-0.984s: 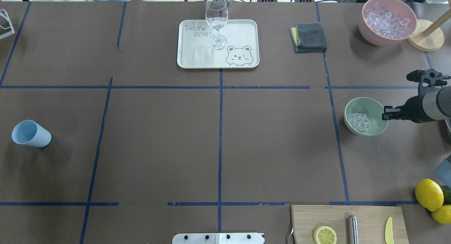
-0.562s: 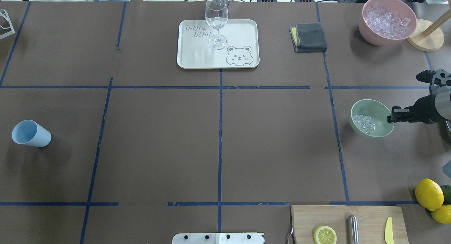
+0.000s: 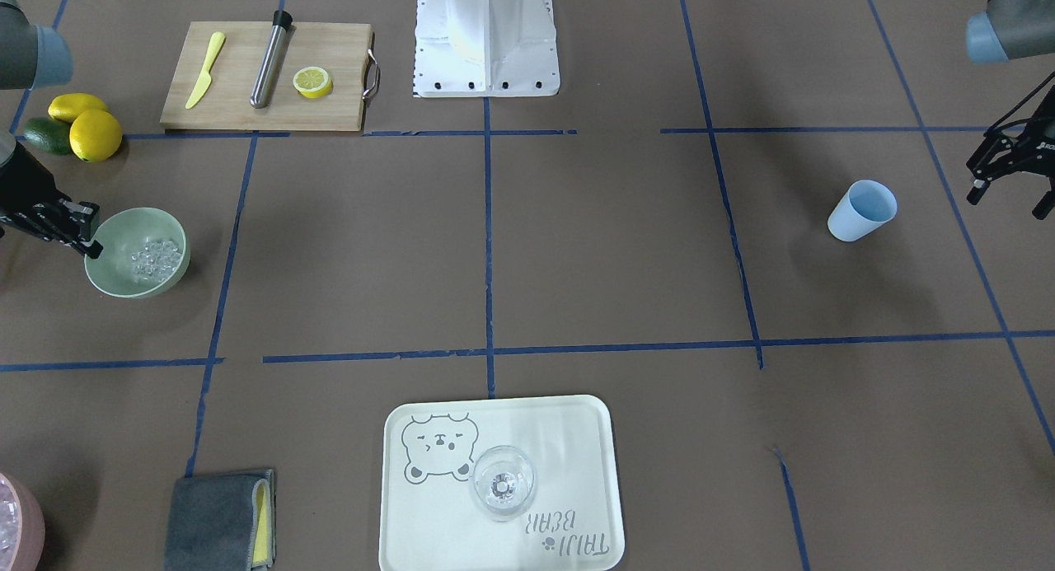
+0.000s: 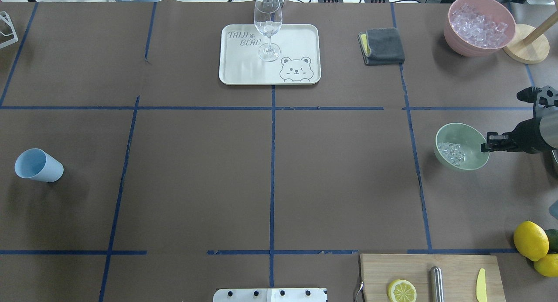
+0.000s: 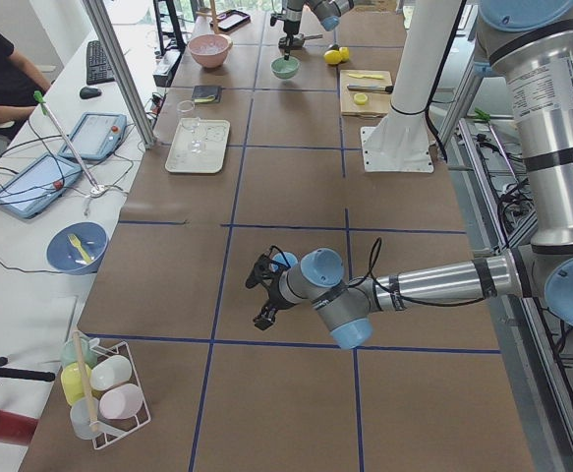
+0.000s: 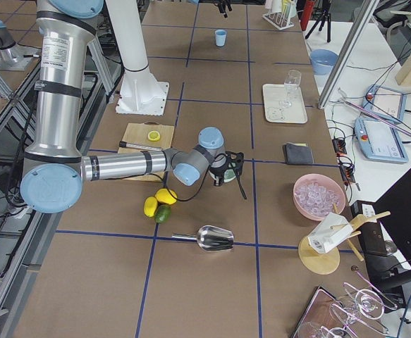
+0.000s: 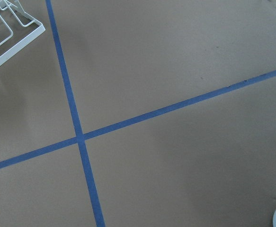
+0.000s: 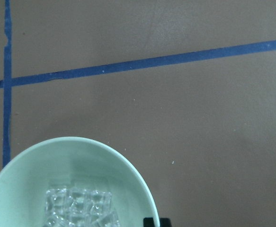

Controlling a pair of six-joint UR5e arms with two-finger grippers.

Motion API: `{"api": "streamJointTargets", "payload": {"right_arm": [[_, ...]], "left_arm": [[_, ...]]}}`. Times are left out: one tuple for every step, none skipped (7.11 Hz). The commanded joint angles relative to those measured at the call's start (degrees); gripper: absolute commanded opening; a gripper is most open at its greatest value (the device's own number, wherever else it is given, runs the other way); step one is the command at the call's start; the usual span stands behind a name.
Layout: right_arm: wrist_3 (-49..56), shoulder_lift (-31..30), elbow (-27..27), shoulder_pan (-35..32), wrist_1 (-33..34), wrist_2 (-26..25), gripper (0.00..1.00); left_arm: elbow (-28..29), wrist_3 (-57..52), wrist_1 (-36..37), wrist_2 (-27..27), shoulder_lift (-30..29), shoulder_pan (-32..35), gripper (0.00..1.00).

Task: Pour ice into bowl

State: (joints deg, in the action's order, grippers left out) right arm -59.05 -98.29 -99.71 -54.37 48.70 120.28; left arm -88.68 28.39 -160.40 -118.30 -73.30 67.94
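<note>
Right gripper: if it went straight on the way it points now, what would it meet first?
The mint-green bowl: the right gripper already sits at its near rim, apparently clamped on it, and points almost straight down at it.

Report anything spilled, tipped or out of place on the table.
No ice is spilled on the table. One oddity: the green bowl, pinched at its rim by the right tool, looks slightly tipped, and its ice is bunched on the side away from the tool.

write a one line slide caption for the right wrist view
Mint-green bowl with a heap of ice, gripped at its rim by the right end effector, against the blue-taped brown table.
</note>
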Motion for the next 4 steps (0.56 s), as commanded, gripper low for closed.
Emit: {"api": "streamJointTargets", "payload": {"right_arm": [[0.1, 0.0, 0.2, 0.0, 0.2, -0.3, 0.68], [0.2, 0.0, 0.2, 0.0, 0.1, -0.7, 1.0], [0.9, 0.3, 0.0, -0.1, 0.1, -0.1, 1.0], [3.8, 0.3, -0.1, -2.5, 0.5, 0.6, 1.0]], "left_arm": [[0.0, 0.0, 0.0, 0.0, 0.0, 0.0, 1.0], [0.0, 0.0, 0.0, 0.0, 0.0, 0.0, 1.0], [-0.1, -0.1, 0.0, -0.1, 0.0, 0.0, 1.0], [-0.1, -0.3, 1.7, -1.0, -0.1, 0.3, 1.0]]}}
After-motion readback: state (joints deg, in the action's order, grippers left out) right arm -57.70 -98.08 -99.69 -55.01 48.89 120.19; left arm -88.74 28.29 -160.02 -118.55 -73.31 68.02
